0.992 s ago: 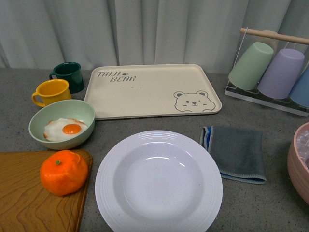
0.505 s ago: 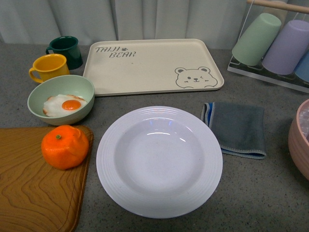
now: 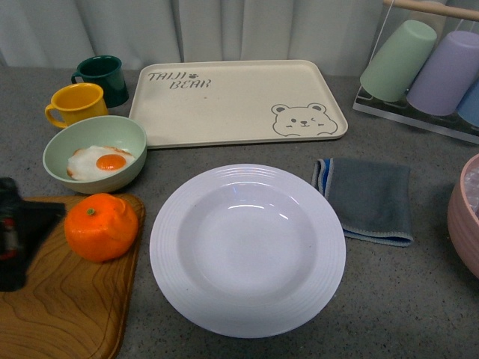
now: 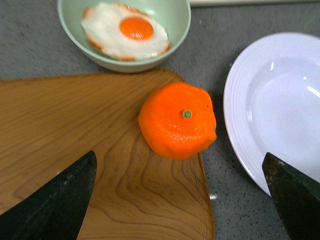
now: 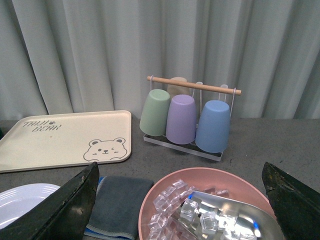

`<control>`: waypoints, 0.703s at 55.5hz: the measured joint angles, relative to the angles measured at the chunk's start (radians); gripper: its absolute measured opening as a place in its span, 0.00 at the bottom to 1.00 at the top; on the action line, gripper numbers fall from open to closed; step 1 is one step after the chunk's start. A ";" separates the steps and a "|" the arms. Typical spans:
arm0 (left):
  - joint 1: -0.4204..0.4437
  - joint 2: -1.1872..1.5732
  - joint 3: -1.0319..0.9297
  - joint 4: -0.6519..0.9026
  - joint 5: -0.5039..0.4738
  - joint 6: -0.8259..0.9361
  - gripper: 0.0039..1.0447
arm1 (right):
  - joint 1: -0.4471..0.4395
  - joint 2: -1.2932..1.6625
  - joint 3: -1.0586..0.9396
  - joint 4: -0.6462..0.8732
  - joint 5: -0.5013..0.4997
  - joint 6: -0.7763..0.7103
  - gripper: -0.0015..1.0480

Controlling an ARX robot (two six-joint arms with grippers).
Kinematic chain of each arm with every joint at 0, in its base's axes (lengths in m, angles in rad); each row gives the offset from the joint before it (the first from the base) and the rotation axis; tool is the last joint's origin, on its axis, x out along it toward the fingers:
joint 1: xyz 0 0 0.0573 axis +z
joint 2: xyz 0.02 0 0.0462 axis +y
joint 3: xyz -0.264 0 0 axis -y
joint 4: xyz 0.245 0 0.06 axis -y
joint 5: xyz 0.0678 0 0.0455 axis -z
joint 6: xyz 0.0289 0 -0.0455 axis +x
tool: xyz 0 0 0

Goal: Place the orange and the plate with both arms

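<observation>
1. Orange (image 3: 101, 226) sits untouched at the corner of the wooden board (image 3: 60, 314). The left gripper (image 3: 30, 232) has now come into the front view just beside it; half a second ago no arm showed there.
2. That gripper is spread wide and holds nothing. Its wrist view shows the orange just ahead of it, centred between the two fingers but not yet enclosed. I judge this to be the approach to a grasp.
3. The white deep plate (image 3: 172, 247) lies flat and empty beyond the orange from the left gripper, unmoved. The right gripper (image 5: 180, 165) is also wide open and empty, hanging above a pink bowl of ice (image 5: 155, 187), with the plate well off to one side of it.
4. The grey speckled bench (image 3: 404, 299) also carries a folded grey cloth (image 3: 370, 198), the bear tray (image 3: 232, 101), a green bowl with a fried egg (image 3: 97, 183), two mugs (image 3: 78, 105) and a cup rack (image 5: 192, 117). A pale curtain (image 5: 150, 40) closes off the back.
</observation>
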 joint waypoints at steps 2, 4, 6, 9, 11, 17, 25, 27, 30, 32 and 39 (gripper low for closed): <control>0.000 0.055 0.020 0.008 0.003 -0.002 0.94 | 0.000 0.000 0.000 0.000 0.000 0.000 0.91; 0.000 0.119 0.049 0.014 0.006 -0.005 0.94 | 0.000 0.000 0.000 0.000 0.000 0.000 0.91; -0.001 0.160 0.071 0.014 0.006 -0.005 0.94 | 0.000 0.000 0.000 0.000 0.000 0.000 0.91; -0.003 0.219 0.106 0.016 0.004 -0.005 0.94 | 0.000 0.000 0.000 0.000 0.000 0.000 0.91; -0.006 0.249 0.127 0.016 0.004 -0.005 0.94 | 0.000 0.000 0.000 0.000 0.000 0.000 0.91; -0.022 0.352 0.188 0.019 0.002 -0.008 0.94 | 0.000 0.000 0.000 0.000 0.000 0.000 0.91; -0.033 0.439 0.235 0.010 0.002 -0.023 0.94 | 0.000 0.000 0.000 0.000 0.000 0.000 0.91; -0.035 0.455 0.242 0.010 0.003 -0.030 0.94 | 0.000 0.000 0.000 0.000 0.000 0.000 0.91; -0.037 0.476 0.253 0.010 -0.002 -0.039 0.94 | 0.000 0.000 0.000 0.000 0.000 0.000 0.91; -0.039 0.486 0.259 0.011 -0.001 -0.045 0.94 | 0.000 0.000 0.000 0.000 0.000 0.000 0.91; -0.039 0.509 0.280 0.013 -0.020 -0.060 0.87 | 0.000 0.000 0.000 0.000 0.000 0.000 0.91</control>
